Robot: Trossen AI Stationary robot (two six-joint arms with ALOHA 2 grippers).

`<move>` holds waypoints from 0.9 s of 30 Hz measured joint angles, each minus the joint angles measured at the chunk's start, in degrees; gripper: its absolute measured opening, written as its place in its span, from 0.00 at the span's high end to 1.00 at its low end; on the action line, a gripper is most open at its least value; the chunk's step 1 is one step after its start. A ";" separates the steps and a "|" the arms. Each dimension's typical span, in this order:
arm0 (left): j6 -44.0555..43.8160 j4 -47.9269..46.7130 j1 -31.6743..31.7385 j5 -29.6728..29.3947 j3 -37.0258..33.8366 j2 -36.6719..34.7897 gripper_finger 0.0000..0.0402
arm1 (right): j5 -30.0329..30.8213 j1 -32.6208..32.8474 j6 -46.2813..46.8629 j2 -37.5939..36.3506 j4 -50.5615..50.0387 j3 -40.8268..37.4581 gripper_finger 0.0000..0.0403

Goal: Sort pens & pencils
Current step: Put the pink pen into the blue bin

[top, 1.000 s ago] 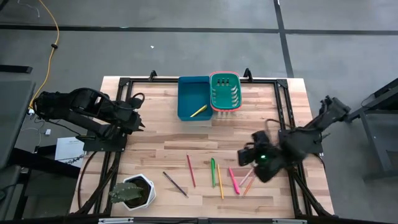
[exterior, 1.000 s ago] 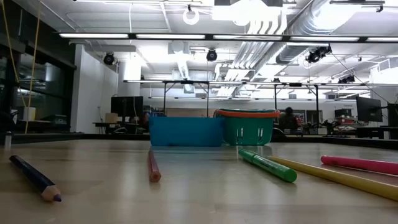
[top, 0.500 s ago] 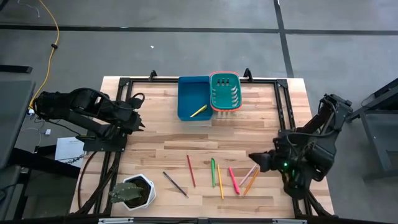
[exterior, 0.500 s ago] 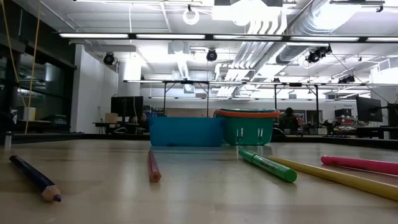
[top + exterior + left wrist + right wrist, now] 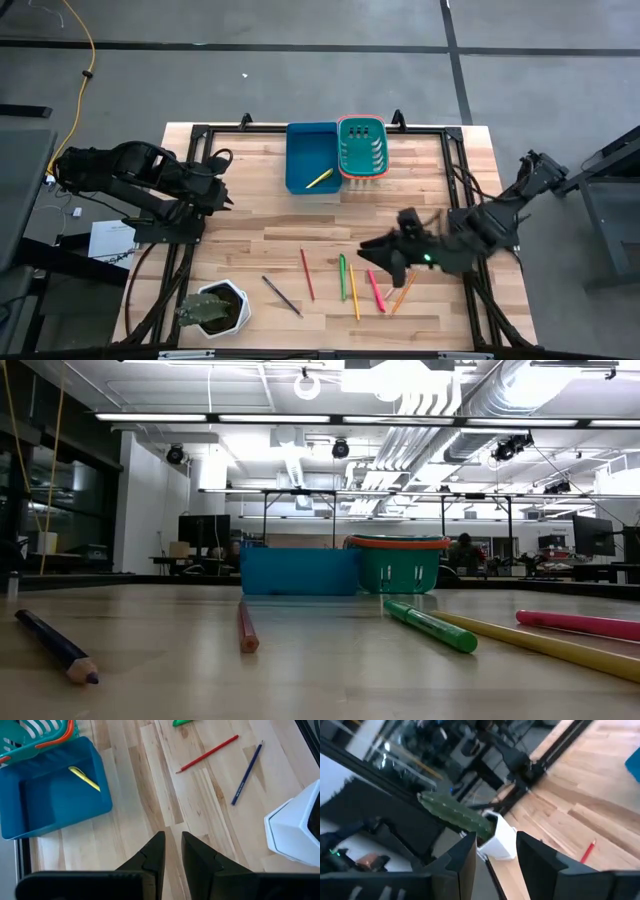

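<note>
Pens and pencils lie loose on the wooden table's near half: a dark purple pencil, a red pencil, a green pen, a yellow one, a pink one and an orange one. A yellow pen lies in the blue bin. My right gripper hangs open above the pink and green pens, pointing toward the table's left edge, nothing between its fingers. My left gripper waits at the table's left side, raised, fingers slightly apart and empty.
A green basket with an orange rim stands against the blue bin at the far edge. A white pot with a cactus sits at the near left corner. A black frame runs around the table top.
My right gripper has risen and tipped up from pointing down to almost level, rolling as it went. It first drew back toward the table's right edge, then swung out toward the left over the pens. It has stayed open. The pens lie as before.
</note>
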 joint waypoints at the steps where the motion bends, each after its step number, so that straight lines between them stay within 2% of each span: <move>1: -0.30 -0.04 0.01 0.01 0.00 0.00 0.87 | -3.06 -1.65 0.08 0.00 -1.52 0.00 0.68; 9: -0.69 -0.15 0.00 0.12 0.00 0.00 0.87 | -23.03 -13.26 3.39 -0.01 -21.13 0.14 0.68; 13: -0.67 -0.23 0.01 0.25 0.00 0.00 0.87 | -31.47 -18.26 2.81 -0.11 -34.22 3.38 0.68; 16: -0.69 -0.30 0.00 -0.11 0.00 0.00 0.87 | -33.10 -21.08 0.07 -0.11 -44.13 6.43 0.68; 20: -0.70 -0.49 0.01 -0.70 0.00 0.02 0.87 | -33.17 -23.82 -4.43 -0.43 -51.57 8.07 0.68; 27: -2.08 -1.44 0.01 -1.21 0.00 0.02 0.87 | -33.29 -24.74 -4.26 -7.60 -49.05 0.96 0.68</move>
